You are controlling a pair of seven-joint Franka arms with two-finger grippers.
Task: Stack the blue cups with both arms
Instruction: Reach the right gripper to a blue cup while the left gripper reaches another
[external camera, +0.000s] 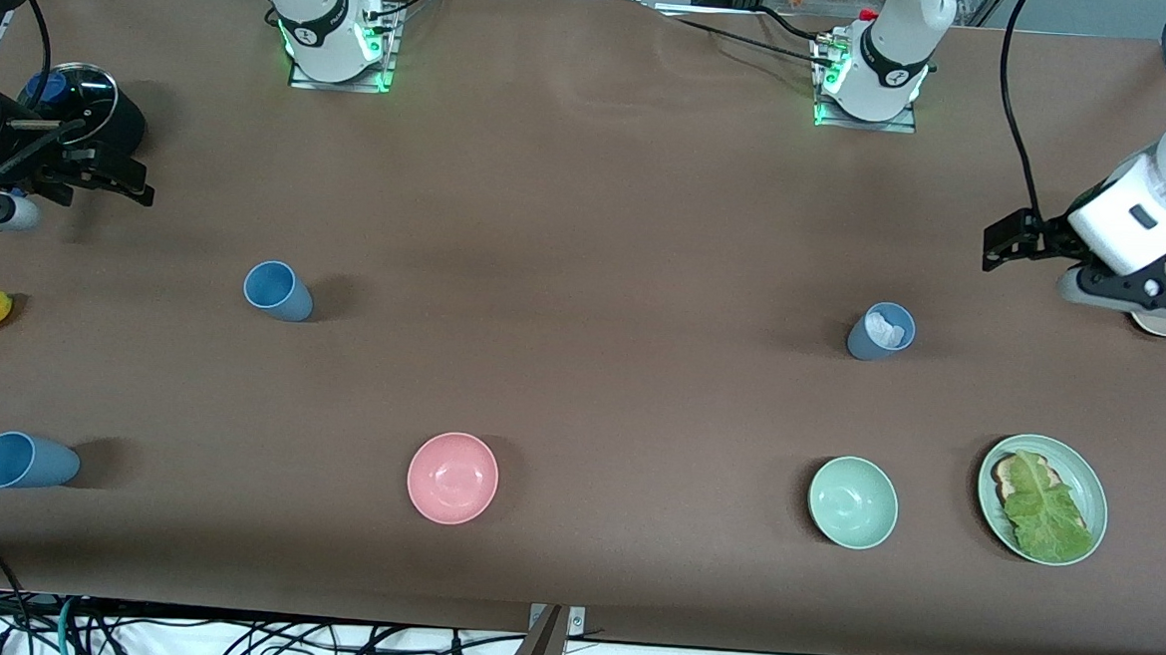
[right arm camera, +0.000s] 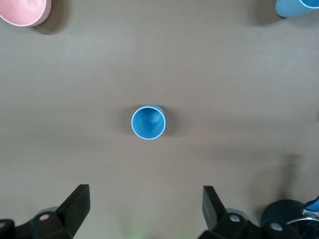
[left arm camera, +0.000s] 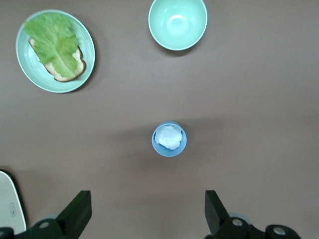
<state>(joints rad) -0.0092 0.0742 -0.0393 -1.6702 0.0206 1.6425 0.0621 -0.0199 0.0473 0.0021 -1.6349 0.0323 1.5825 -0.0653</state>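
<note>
Nothing is held yet: this looks like the opening of the job, with both arms hanging high and wide apart, each wrist camera looking straight down on a cup.

Take the pink bowl (external camera: 452, 477) as the landmark. 3 blue cups stand upright on the brown table (external camera: 589, 218). The empty blue cup (external camera: 279, 291) is farther from the front camera than the pink bowl and a little toward the right arm's end. The corner blue cup (external camera: 25, 460) sits level with the pink bowl, well toward the right arm's end. The stuffed blue cup (external camera: 881, 330) (it has something white crumpled inside) stands well toward the left arm's end, farther from the camera than the bowl.

The right gripper (right arm camera: 142, 211) hangs over the table by the black pot (external camera: 84, 107), at the right arm's end; its jaws stand wide with nothing between them. The left gripper (left arm camera: 144, 214) is up at the left arm's end, jaws likewise spread wide and bare.

The step in hand, as I judge it, is the approach. Next, each arm needs to descend over its own cup, straddle the rim or wall, and close. The white filling may keep another cup from seating, so that cup probably belongs on top.
</note>
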